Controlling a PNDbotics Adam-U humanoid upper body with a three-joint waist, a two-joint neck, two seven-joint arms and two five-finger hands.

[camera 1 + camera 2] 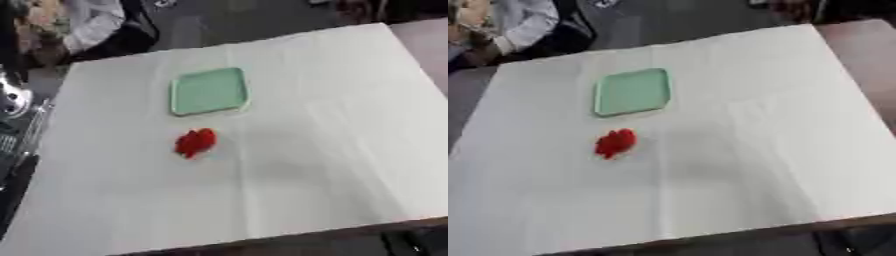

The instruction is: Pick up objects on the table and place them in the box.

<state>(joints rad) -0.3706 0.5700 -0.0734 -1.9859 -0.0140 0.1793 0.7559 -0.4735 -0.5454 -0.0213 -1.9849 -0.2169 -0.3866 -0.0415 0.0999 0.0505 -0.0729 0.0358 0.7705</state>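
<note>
Red object (194, 142), perhaps crumpled, near green tray (208, 91)

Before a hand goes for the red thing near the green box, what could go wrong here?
1. The red object is small and irregular, so fingers may knock it aside rather than close on it.
2. The green box looks shallow; a dropped object might bounce or roll out.
3. The white cloth shows creases; a dragging hand could bunch it and shift both things.

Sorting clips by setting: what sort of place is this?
Probably an indoor lab or workroom: a table under a white cloth holds only a green tray and a small red object.
</note>
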